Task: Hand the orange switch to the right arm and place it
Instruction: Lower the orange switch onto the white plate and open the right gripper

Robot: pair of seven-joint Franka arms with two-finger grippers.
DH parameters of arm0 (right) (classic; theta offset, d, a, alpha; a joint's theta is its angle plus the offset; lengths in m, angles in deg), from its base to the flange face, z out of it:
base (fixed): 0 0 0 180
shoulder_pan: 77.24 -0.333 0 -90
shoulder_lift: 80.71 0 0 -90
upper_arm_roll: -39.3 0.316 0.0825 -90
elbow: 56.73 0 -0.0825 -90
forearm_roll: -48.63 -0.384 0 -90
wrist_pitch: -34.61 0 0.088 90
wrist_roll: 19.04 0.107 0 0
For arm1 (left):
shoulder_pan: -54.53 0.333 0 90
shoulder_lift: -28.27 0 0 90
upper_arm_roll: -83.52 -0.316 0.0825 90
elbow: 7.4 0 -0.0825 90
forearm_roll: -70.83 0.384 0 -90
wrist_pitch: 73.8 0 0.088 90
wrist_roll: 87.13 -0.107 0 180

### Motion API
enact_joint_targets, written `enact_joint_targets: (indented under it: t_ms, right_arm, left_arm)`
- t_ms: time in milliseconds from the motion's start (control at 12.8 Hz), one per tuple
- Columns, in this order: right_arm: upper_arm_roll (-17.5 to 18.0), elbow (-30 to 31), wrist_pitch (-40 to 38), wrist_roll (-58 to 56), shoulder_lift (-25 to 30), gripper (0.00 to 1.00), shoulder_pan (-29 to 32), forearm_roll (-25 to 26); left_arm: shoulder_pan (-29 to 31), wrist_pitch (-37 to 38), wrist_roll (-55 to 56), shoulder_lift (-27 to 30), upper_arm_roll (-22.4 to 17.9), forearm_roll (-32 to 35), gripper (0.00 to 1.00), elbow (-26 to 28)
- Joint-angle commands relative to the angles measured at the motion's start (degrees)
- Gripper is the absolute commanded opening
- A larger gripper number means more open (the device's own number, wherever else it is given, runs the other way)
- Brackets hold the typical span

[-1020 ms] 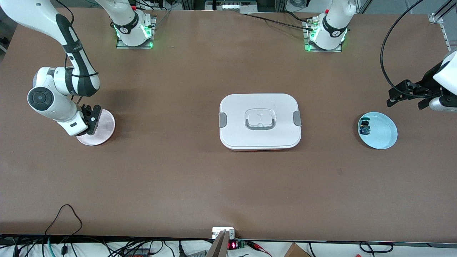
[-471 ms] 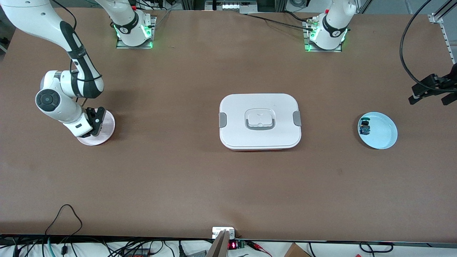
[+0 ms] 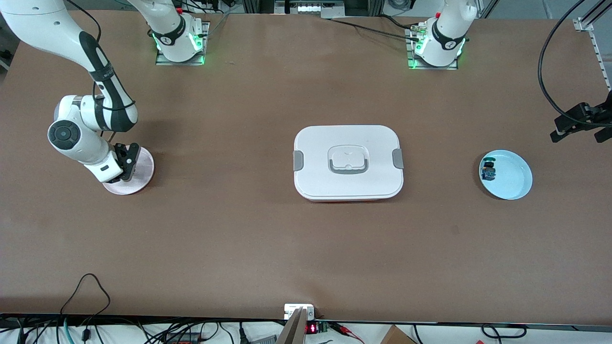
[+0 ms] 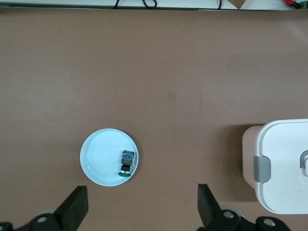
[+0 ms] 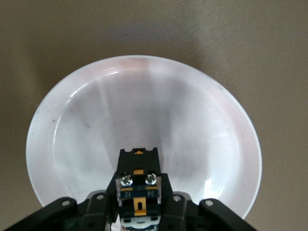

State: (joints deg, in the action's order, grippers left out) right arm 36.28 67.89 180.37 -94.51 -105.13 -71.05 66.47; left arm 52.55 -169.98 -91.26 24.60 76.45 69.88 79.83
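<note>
Orange switch [image 5: 138, 190]: clamped in right pincer [image 3: 125, 161] over pink plate [image 3: 143, 165], nine o'clock of table; lowering done, release pending. Left pincer [image 4: 142, 211]: spread wide, empty, waiting.

The left gripper [image 4: 142, 211] is wide open, up over the brown table [image 4: 183, 72], w/ only two black fingers [image 4: 74, 208] seen. Below lies a light blue plate [image 4: 98, 156] w/ a small blue switch [image 4: 127, 162], green cap, near its rim. A white lidded container [image 4: 284, 168] w/ grey latch sits well apart.
</note>
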Motion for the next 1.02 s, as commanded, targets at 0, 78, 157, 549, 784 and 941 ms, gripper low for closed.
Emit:
enact_joint_targets:
  t_ms: [0,78,157,549,784,941]
  right_arm:
    - [0.56,1.15,-0.64,-0.12,2.7,1.0,0.85,0.18]
    - [0.56,1.06,-1.43,-0.03,3.84,1.0,0.85,0.0]
    - [0.64,0.8,-3.0,0.06,5.42,1.0,0.85,-0.09]
    - [0.82,-4.02,-11.01,0.93,10.09,1.0,0.23,-13.77]
    - [0.82,-8.59,-18.63,6.0,11.23,1.0,-0.21,-20.46]
    - [0.82,-9.13,-22.25,13.64,12.81,1.0,-0.56,-23.37]
  left_arm:
    - [-0.39,1.26,-0.88,-0.99,0.57,4.19,1.0,-2.07]
    - [-0.13,1.26,-1.05,-0.99,0.57,4.2,1.0,-2.07]
    - [0.14,1.35,-1.06,-0.99,0.48,3.59,1.0,-2.07]
    - [0.32,1.35,-1.14,-0.99,0.48,3.41,1.0,-2.07]
    - [0.32,1.35,-1.23,-0.99,0.57,3.41,1.0,-2.07]
    - [0.31,1.35,-1.23,-0.99,0.48,3.41,1.0,-2.07]
